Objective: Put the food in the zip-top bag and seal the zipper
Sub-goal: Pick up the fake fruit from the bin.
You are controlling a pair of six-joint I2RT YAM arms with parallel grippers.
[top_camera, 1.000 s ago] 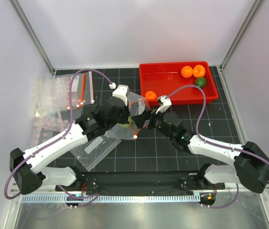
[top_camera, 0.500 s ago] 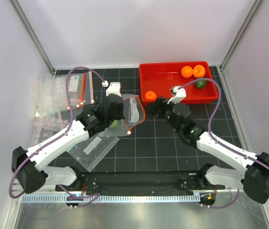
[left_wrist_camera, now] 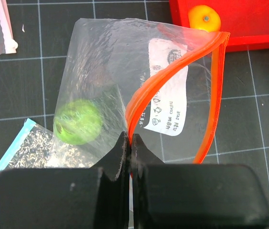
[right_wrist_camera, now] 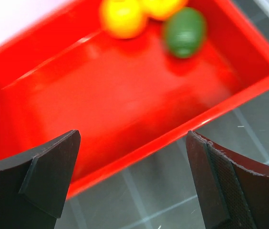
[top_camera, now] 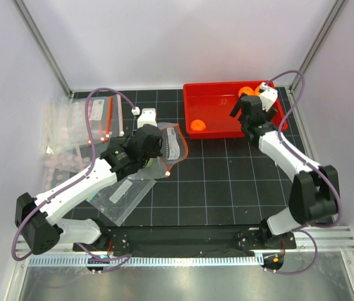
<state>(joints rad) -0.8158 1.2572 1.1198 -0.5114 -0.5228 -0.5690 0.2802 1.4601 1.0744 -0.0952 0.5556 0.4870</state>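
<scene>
In the middle left of the top view, the left gripper (left_wrist_camera: 129, 143) was pinched tight on the zipper (left_wrist_camera: 214, 95) of the zip-top bag (left_wrist_camera: 101, 57), whose mouth gaped toward the right. The light green fruit (left_wrist_camera: 77, 121) lay inside the bag. At the upper right, the right gripper (right_wrist_camera: 133, 143) hovered over the red tray (right_wrist_camera: 101, 105) with its jaws spread wide, holding nothing. The dark green fruit (right_wrist_camera: 185, 31) and two orange fruits (right_wrist_camera: 122, 16) sat in the tray's top right corner, and a third orange fruit (top_camera: 196, 125) lay at its lower left.
</scene>
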